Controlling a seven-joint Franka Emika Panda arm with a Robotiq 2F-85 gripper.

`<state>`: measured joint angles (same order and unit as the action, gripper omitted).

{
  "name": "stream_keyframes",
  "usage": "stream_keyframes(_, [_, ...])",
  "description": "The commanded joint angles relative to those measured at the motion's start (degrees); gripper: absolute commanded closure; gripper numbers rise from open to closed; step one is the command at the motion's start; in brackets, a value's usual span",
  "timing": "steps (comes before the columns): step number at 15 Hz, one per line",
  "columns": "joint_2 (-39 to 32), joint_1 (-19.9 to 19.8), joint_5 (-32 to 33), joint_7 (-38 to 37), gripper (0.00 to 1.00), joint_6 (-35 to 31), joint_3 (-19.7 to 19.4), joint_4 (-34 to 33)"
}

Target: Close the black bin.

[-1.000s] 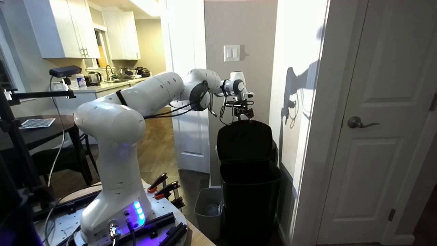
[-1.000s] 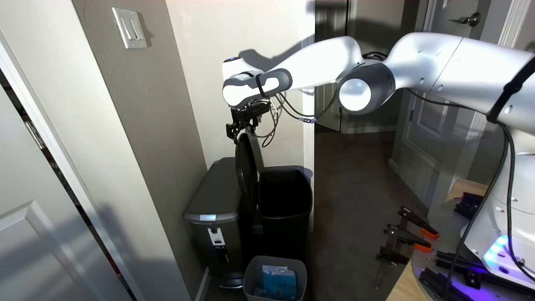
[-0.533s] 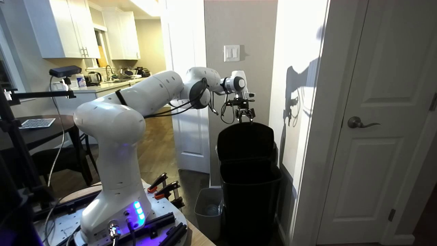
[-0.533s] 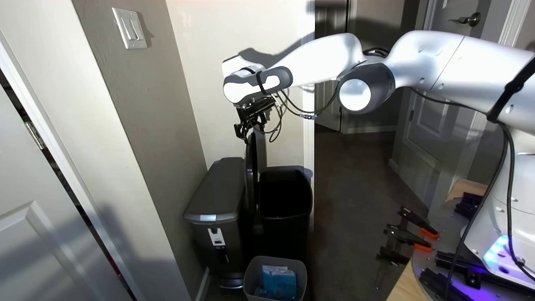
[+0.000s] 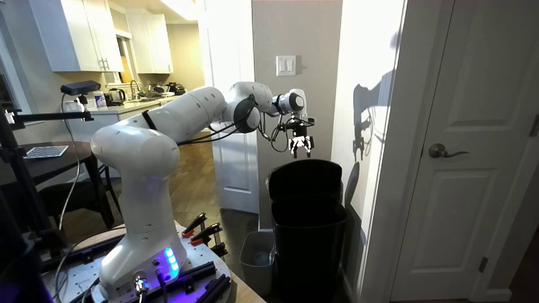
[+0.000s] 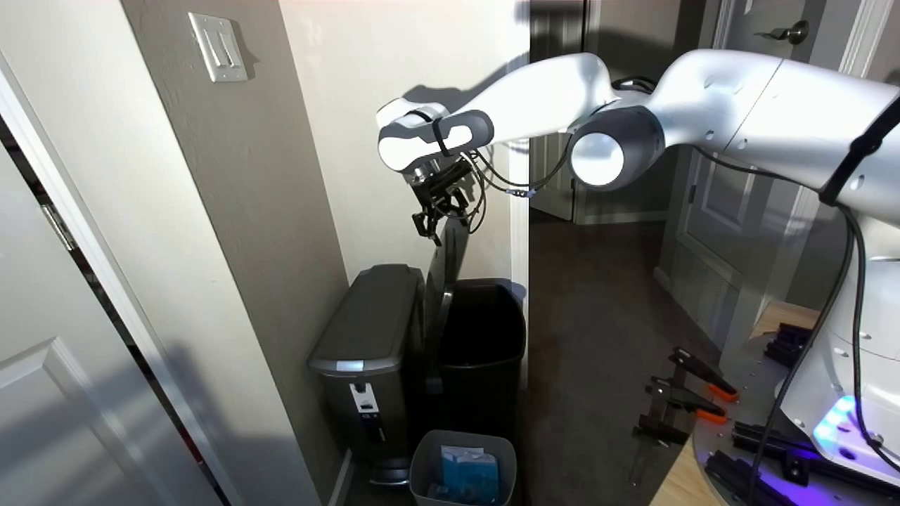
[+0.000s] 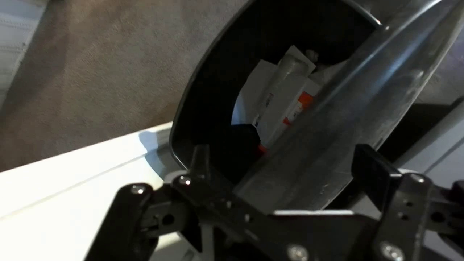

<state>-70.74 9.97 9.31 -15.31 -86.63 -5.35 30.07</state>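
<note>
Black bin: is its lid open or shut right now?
Open. The lid of the black bin stands raised in both exterior views, and the wrist view looks past it to trash inside.

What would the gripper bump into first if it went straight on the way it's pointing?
Probably the raised lid of the black bin, just below the open gripper, though depth is hard to judge.

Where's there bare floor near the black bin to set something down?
In an exterior view, bare floor lies between the black bin and the clamps on the table edge. The bin's other side is crowded: its raised lid stands next to the gray lidded can, and a small wastebasket sits close by.
</note>
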Motion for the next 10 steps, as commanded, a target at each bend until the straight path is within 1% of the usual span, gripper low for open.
stream_keyframes(1, [1.2,-0.2,0.1,0.5,0.00,7.6,-0.7,1.0])
stream_keyframes(2, [1.0,-0.4,-0.1,0.9,0.00,8.2,-0.6,0.6])
stream_keyframes(4, [0.4,-1.2,-1.4,1.2,0.00,5.2,0.5,-0.7])
stream_keyframes(5, [0.0,-0.4,-0.3,0.0,0.00,5.7,-0.4,-0.1])
stream_keyframes(10, [-0.2,-0.3,-0.2,0.0,0.00,5.6,-0.4,-0.2])
